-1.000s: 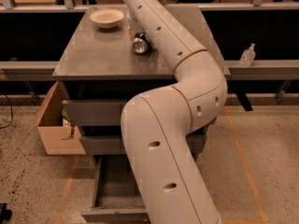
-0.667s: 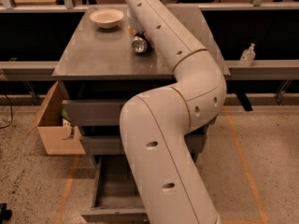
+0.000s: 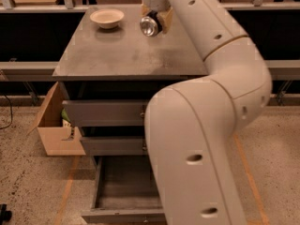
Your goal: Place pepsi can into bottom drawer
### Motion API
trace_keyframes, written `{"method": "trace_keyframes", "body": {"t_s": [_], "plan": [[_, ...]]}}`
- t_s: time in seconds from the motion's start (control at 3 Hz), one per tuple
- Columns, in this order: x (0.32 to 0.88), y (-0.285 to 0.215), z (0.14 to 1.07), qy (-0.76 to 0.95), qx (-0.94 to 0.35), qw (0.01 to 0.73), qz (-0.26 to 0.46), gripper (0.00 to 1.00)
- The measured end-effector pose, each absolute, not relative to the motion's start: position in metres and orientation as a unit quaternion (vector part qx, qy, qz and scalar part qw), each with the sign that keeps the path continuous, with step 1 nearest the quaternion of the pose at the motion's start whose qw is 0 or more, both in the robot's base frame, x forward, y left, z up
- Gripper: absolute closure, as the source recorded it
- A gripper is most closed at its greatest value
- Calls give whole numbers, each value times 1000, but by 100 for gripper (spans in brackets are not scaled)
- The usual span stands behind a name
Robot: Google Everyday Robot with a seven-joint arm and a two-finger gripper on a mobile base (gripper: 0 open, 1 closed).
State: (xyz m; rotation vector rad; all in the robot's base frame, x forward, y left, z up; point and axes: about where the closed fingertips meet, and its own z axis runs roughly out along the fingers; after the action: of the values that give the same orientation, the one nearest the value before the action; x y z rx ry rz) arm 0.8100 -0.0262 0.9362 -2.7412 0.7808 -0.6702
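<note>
The pepsi can (image 3: 149, 26) is held on its side in my gripper (image 3: 156, 20), its silver end facing the camera and its dark body mostly hidden. The gripper is at the back of the grey cabinet top (image 3: 126, 55), shut on the can and holding it a little above the surface. The bottom drawer (image 3: 123, 191) is pulled open below, at the front of the cabinet, and looks empty. My large white arm (image 3: 211, 125) covers the right part of the drawer and the right side of the cabinet.
A beige bowl (image 3: 107, 18) stands on the cabinet top, left of the can. The two upper drawers (image 3: 105, 112) are shut. An open cardboard box (image 3: 54, 128) sits on the floor against the cabinet's left side. A rail runs behind the cabinet.
The can has risen off the cabinet top and shifted slightly right and back with the gripper. The bowl and the drawers have not moved.
</note>
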Motion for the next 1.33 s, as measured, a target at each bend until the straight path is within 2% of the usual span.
{"method": "trace_keyframes", "body": {"t_s": [0.67,1.0,1.33], "plan": [[719,-75,1070,381,-829,304,-275,100],[622,-57,1098,392,-802,380,-242,100],[564,-64,1058,411,-813,358,-206,100]]}}
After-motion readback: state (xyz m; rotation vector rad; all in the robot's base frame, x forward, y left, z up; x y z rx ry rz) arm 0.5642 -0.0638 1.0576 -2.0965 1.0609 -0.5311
